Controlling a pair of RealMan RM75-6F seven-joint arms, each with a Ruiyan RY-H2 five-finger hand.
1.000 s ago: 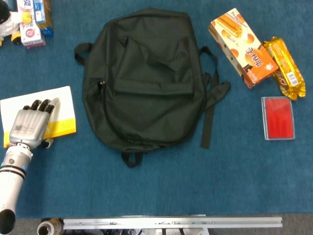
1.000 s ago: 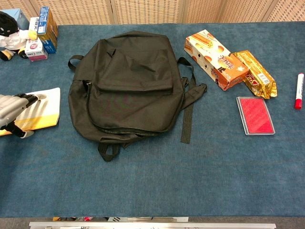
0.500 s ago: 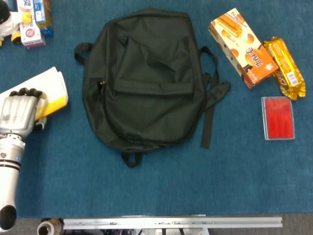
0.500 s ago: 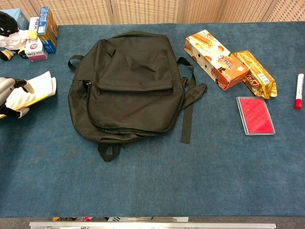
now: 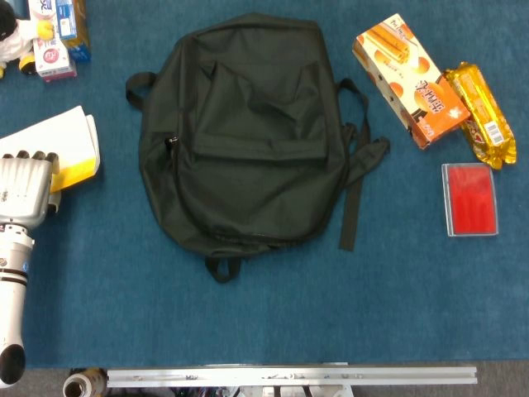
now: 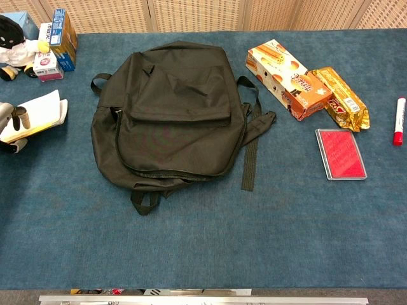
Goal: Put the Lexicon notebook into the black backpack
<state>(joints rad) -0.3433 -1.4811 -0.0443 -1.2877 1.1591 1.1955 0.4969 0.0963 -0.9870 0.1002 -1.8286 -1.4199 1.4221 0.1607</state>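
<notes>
While the left hand (image 5: 25, 188) clamps its fingers on the notebook (image 5: 70, 149), lifted left of the closed-looking backpack (image 5: 244, 132), the pick-up step looks under way, with opening the bag likely next.

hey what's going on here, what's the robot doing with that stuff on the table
The robot's left hand grips a white and yellow notebook at the far left of the blue table. The black backpack lies flat in the middle, and from these views it does not look opened. The right hand is not in view. So the notebook has been picked up but is not yet in the bag. Snack packages and a red case sit off to the right, untouched.
</notes>
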